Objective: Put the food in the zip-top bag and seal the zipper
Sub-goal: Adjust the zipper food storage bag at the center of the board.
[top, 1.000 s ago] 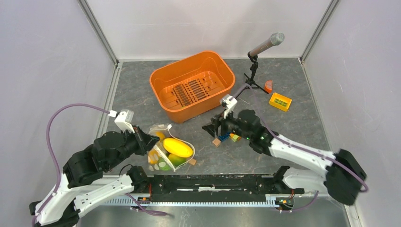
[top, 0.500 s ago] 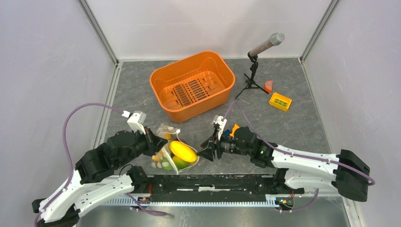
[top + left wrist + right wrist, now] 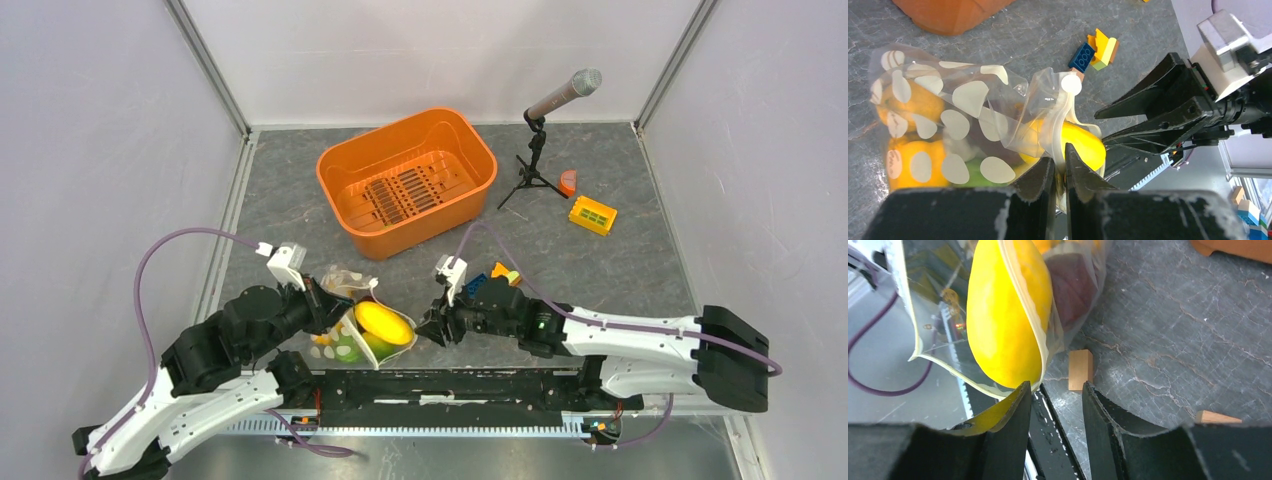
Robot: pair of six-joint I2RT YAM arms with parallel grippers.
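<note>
White-dotted clear bag [image 3: 963,100], yellow pepper [image 3: 998,315]

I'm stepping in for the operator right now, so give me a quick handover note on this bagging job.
Left pincer: shut on the zip-top bag's mouth edge.
Right pincer: open, empty, just short of the mouth.
Food: inside the bag; yellow pepper sits at the mouth.
Done: bagging, as far as visible.
Left: press the zipper shut; it gapes open.

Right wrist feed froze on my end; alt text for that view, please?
The open right gripper hovers at the gaping mouth of the clear bag, where a yellow toy food bulges out. A tan wooden cube lies beyond its fingertips.
</note>
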